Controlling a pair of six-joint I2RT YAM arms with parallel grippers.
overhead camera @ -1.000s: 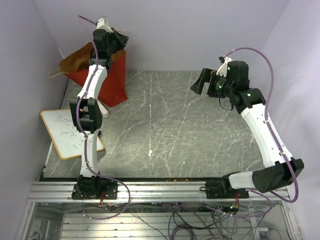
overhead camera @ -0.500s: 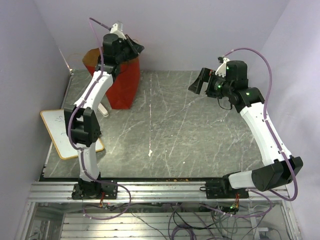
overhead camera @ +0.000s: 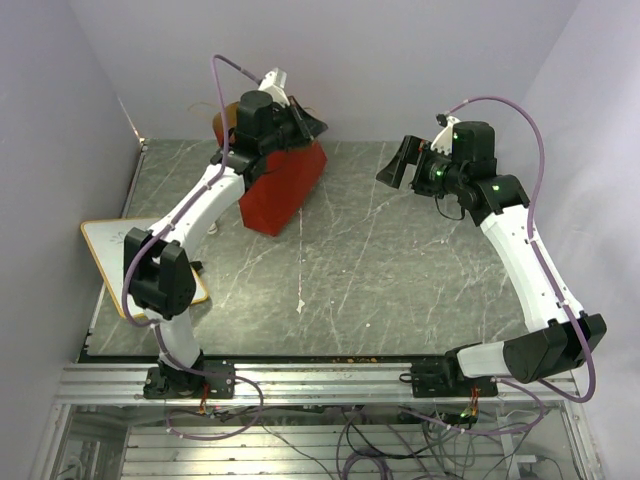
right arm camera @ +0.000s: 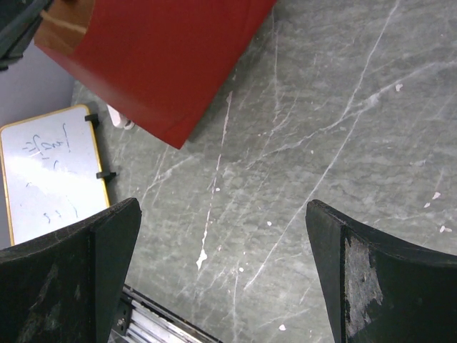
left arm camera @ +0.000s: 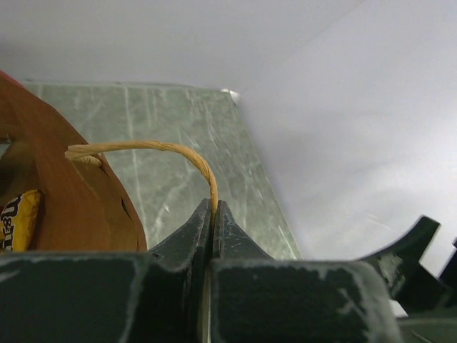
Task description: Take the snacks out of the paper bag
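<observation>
Paper bag (overhead camera: 285, 190) seems light and floppy, tilting by its thin handle (left arm camera: 143, 146), which the left pincer (left arm camera: 213, 209) pinches tight; right pincer (right arm camera: 223, 214) gapes empty.

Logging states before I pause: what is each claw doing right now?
Left claw: closed on the paper bag handle.
Right claw: open, holding nothing.

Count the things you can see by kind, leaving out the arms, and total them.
Red and brown kraft paper bag: 1
Wood-framed whiteboard: 1
Yellow candy packet inside the bag: 1
Small white stick by the bag: 1
Total: 4
</observation>
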